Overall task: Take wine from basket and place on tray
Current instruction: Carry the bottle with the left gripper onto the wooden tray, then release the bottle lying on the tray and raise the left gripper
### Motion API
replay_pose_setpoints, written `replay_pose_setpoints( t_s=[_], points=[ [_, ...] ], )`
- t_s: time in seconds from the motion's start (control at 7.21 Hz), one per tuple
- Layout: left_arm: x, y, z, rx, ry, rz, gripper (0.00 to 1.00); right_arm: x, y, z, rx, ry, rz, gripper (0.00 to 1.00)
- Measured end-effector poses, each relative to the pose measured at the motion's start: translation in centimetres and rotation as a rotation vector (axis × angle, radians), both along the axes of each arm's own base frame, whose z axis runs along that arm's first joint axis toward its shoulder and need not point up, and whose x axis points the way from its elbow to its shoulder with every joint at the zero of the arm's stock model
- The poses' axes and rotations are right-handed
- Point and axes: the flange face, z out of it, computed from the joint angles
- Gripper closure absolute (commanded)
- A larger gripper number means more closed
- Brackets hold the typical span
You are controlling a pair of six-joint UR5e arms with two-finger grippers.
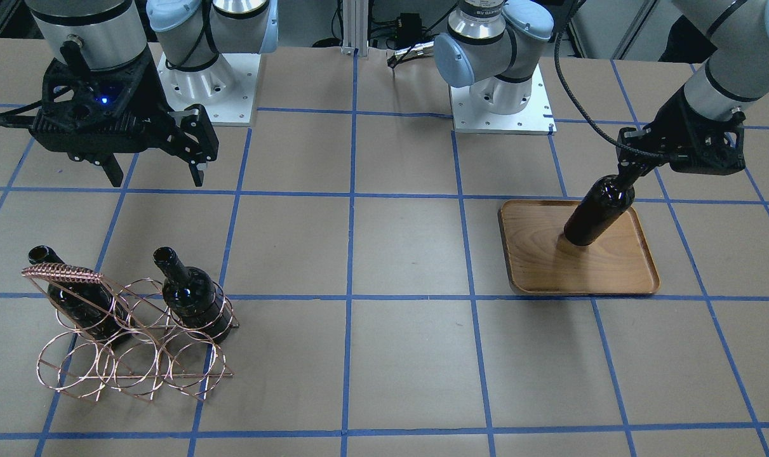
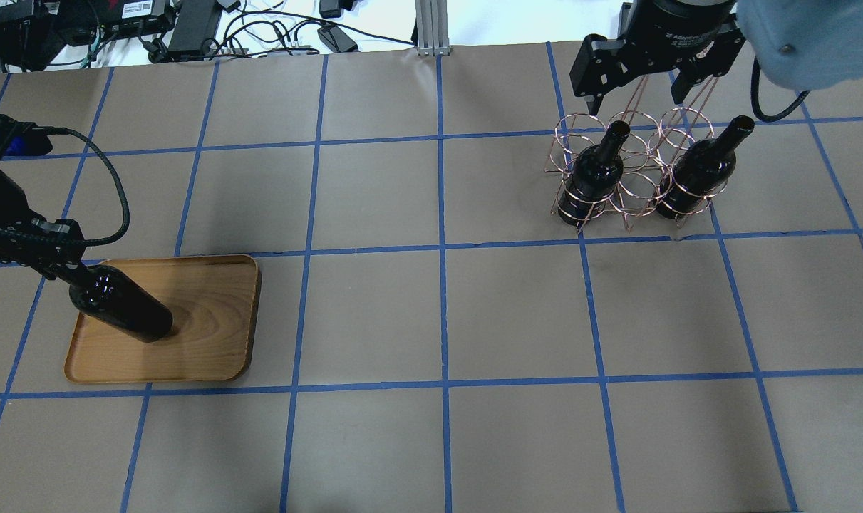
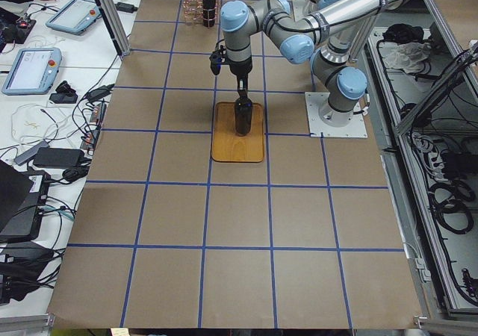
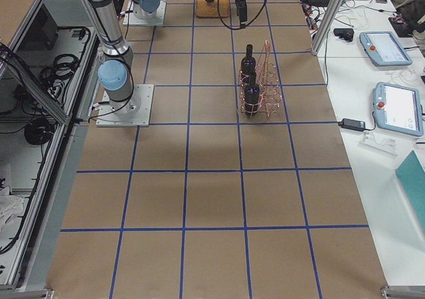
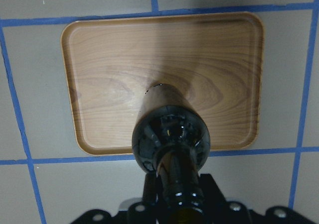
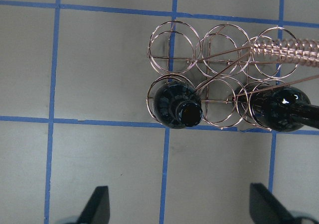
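My left gripper [image 1: 632, 172] is shut on the neck of a dark wine bottle [image 1: 600, 212]. The bottle stands upright with its base on or just above the middle of the wooden tray [image 1: 581, 270]. The left wrist view shows the same bottle [image 5: 172, 134] over the tray [image 5: 124, 69]. The copper wire basket [image 2: 634, 189] holds two more bottles [image 2: 595, 171] [image 2: 698, 171] in its outer rings; the middle ring is empty. My right gripper [image 2: 636, 96] is open and empty, raised above the basket [image 6: 224, 45] on its side nearest the robot.
Brown paper with a blue tape grid covers the table. The two arm bases [image 1: 501, 101] stand on white plates at the robot's edge. Cables and an aluminium post [image 2: 427, 28] lie beyond the far edge.
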Motion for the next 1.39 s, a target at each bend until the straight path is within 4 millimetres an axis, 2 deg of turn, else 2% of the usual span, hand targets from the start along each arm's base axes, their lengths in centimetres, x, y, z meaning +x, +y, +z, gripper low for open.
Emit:
replay_pose_setpoints(
  t_s=[0.14, 0.42, 0.55, 0.69, 0.83, 0.97, 1.11, 1.25, 1.39],
  points=[
    [0.0, 0.0, -0.1, -0.001, 0.006, 0.001, 0.22, 0.0, 0.0, 0.0, 0.0, 0.002, -0.002, 0.0],
    [0.1, -0.1, -0.1, -0.001, 0.006, -0.003, 0.15, -0.1, 0.0, 0.0, 0.0, 0.005, -0.007, 0.0],
    [0.0, -0.2, 0.4, -0.012, -0.002, -0.006, 0.15, -0.1, 0.1, 0.1, -0.001, 0.004, -0.007, 0.0],
    [-0.3, -0.6, 1.9, -0.038, -0.016, -0.007, 0.15, -0.1, 0.1, 0.1, -0.001, 0.004, -0.007, 0.0],
    [-1.4, -1.1, 4.8, -0.067, -0.03, -0.012, 0.15, 0.0, 0.1, 0.1, -0.001, 0.004, -0.007, 0.0],
    [-3.8, -2.0, 8.8, -0.093, -0.042, 0.002, 0.13, 0.0, 0.0, 0.1, -0.002, 0.004, -0.007, 0.0],
    [-7.0, -2.8, 12.5, -0.12, -0.052, 0.049, 0.0, 0.0, 0.0, 0.1, -0.002, 0.004, -0.007, 0.0],
    [-11.2, -3.3, 14.9, -0.147, -0.058, 0.115, 0.0, 0.0, 0.0, 0.1, -0.002, 0.003, -0.007, 0.0],
    [-15.7, -3.4, 15.9, -0.176, -0.056, 0.173, 0.0, 0.0, 0.1, 0.1, -0.001, 0.003, -0.006, 0.0]
  ],
)
